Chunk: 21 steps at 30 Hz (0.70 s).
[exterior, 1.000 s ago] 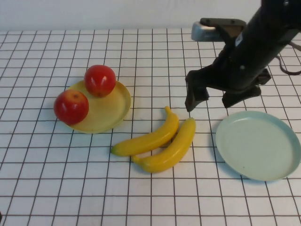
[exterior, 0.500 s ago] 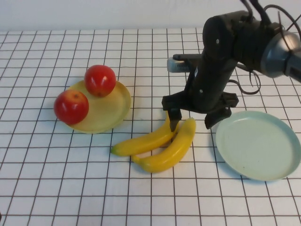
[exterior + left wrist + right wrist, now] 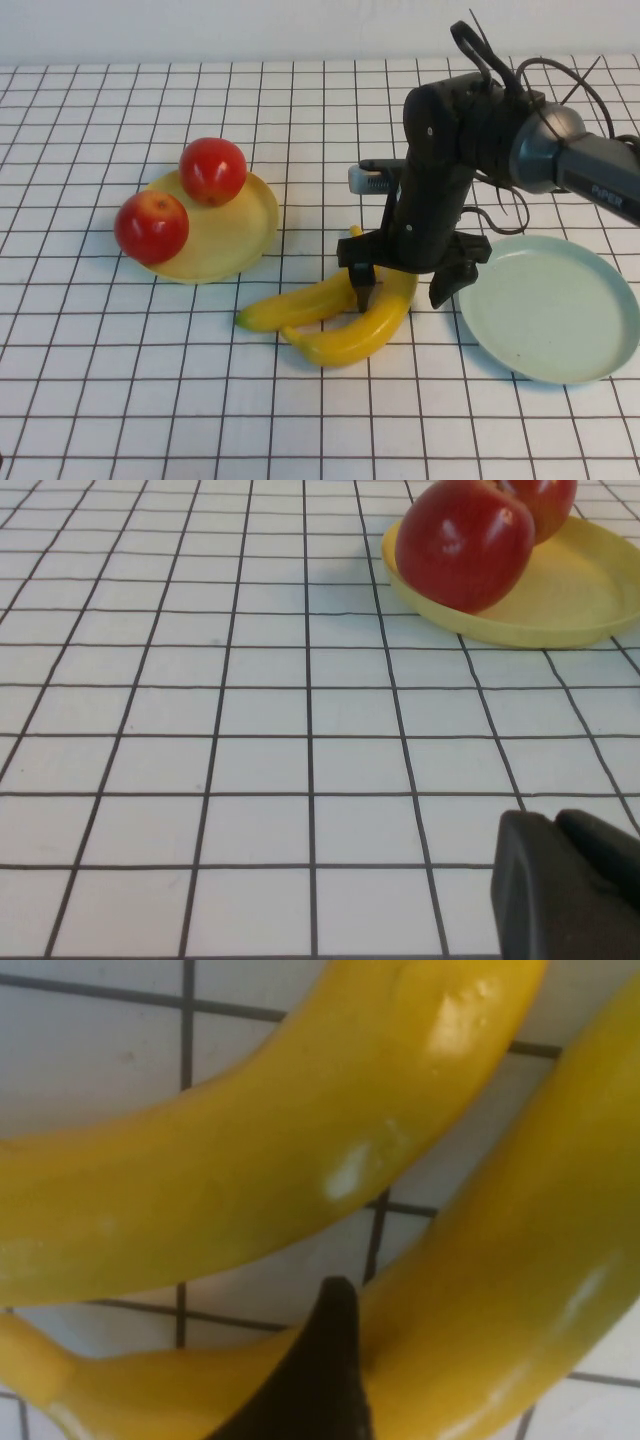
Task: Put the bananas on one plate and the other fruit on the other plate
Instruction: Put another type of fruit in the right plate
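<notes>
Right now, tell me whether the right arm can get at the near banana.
Probably yes: the right end effector is open over the near banana, one finger between both bananas.

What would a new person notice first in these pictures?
The right pincer stands open over the two bananas at the table's middle, one finger between them. Two red apples sit on the yellow plate at left; the mint-green plate at right is bare. The left pincer is shut, above the table, some way from the yellow plate.
</notes>
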{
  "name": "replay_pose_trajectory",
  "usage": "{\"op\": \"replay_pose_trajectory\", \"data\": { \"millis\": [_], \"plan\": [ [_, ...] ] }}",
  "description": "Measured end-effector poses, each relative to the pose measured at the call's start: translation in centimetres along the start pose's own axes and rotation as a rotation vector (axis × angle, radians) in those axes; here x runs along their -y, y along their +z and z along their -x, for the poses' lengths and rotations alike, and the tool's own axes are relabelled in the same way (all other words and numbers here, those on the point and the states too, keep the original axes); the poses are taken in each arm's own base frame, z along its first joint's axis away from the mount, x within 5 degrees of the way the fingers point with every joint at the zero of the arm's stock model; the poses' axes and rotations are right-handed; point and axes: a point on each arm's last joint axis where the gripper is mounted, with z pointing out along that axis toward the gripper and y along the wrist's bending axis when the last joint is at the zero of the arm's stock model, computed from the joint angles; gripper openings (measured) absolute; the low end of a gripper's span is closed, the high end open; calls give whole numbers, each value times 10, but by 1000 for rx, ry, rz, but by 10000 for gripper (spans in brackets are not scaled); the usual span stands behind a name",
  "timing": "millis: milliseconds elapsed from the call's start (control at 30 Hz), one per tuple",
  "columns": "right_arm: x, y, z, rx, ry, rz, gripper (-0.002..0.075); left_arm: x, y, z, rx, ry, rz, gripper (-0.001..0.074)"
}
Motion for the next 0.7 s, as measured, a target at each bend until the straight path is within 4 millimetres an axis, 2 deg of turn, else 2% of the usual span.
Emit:
{"op": "replay_pose_trajectory", "data": {
  "millis": [167, 233, 300, 500, 600, 700],
  "plan": [
    [0, 10, 1, -19, 19, -6, 687, 0, 0, 0, 0, 0, 0, -4],
    [0, 12, 2, -24, 23, -4, 659, 0, 0, 0, 0, 0, 0, -4],
    [0, 13, 2, -25, 25, -4, 606, 0, 0, 0, 0, 0, 0, -4],
    [0, 12, 2, -24, 26, -2, 339, 0, 0, 0, 0, 0, 0, -4],
    [-2, 5, 4, 0, -3, 6, 319, 0, 0, 0, 0, 0, 0, -4],
    [-1, -17, 4, 63, -53, -4, 319, 0, 0, 0, 0, 0, 0, -4]
  ]
}}
